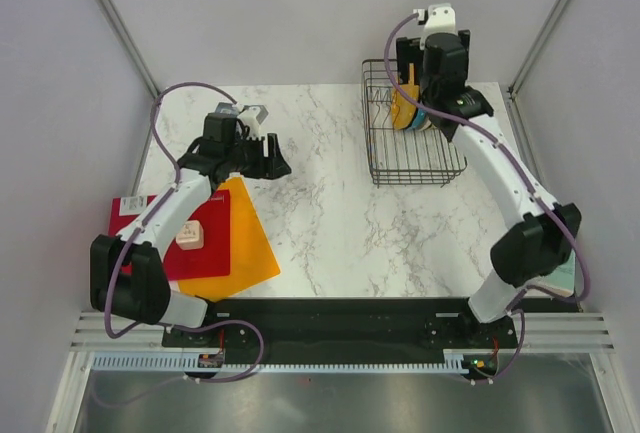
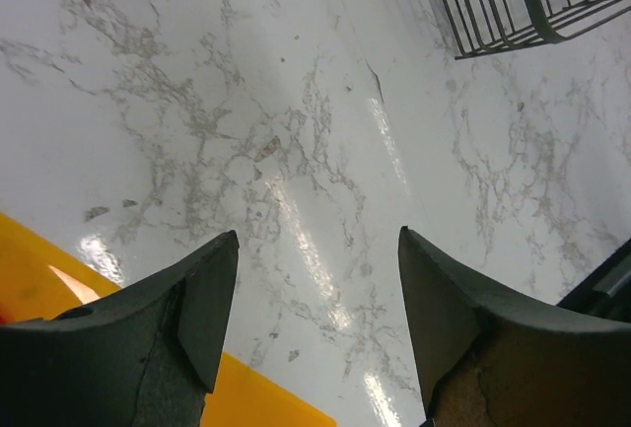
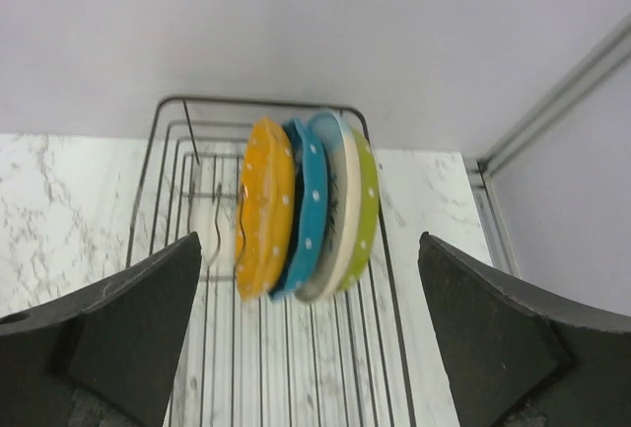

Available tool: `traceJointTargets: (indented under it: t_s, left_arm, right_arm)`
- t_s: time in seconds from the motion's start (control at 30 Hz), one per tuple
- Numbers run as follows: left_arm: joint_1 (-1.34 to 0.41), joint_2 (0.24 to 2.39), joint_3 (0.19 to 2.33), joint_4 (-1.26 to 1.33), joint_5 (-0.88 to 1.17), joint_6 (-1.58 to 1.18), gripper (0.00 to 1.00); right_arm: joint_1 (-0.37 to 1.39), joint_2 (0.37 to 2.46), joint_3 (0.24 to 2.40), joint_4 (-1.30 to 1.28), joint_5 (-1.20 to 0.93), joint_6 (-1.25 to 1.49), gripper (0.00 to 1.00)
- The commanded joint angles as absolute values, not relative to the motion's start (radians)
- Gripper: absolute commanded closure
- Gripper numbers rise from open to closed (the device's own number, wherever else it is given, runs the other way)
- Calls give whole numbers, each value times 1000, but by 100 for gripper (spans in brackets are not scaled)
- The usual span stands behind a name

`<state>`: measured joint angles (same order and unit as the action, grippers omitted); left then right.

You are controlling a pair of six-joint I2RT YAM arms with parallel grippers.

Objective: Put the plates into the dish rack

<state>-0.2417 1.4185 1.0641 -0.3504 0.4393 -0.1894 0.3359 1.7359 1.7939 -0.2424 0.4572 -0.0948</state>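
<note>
Left gripper (image 2: 315, 249): jaws spread, holding nothing, poised over the marble table (image 2: 246, 131). The orange sheet (image 2: 39, 284) lies under its left finger. The dish rack (image 2: 513, 3) lies ahead and to its right, well apart.

Dish rack: the long axis runs straight away from the right gripper (image 3: 310, 240), which is by far the nearer arm.

Plates, all four on edge in the rack's far half, directly ahead between the right jaws: orange plate (image 3: 264, 205), teal plate (image 3: 308, 205), cream plate (image 3: 340, 200), lime-green plate (image 3: 367, 200). Each is packed against the next, tilted slightly. Their faces turn sideways and their rims point toward the gripper.

Right gripper: jaws wide, released, touching no plate.

Judgement: loading looks complete, and a straight retreat would clear the rims.
</note>
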Motion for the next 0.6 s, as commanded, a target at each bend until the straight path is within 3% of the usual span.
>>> traceJointTargets:
  t_s: [0.0, 0.33, 0.57]
  left_arm:
    - [-233, 1394, 1176, -380, 324, -35, 27]
    - [-235, 1402, 1345, -451, 229, 109, 13]
    - [-235, 1396, 1404, -486, 196, 106, 8]
  right_arm:
    - [330, 1560, 1581, -284, 449, -31, 2]
    - [282, 1105, 1204, -419, 506, -17, 2]
    - [203, 977, 1111, -480, 440, 40, 2]
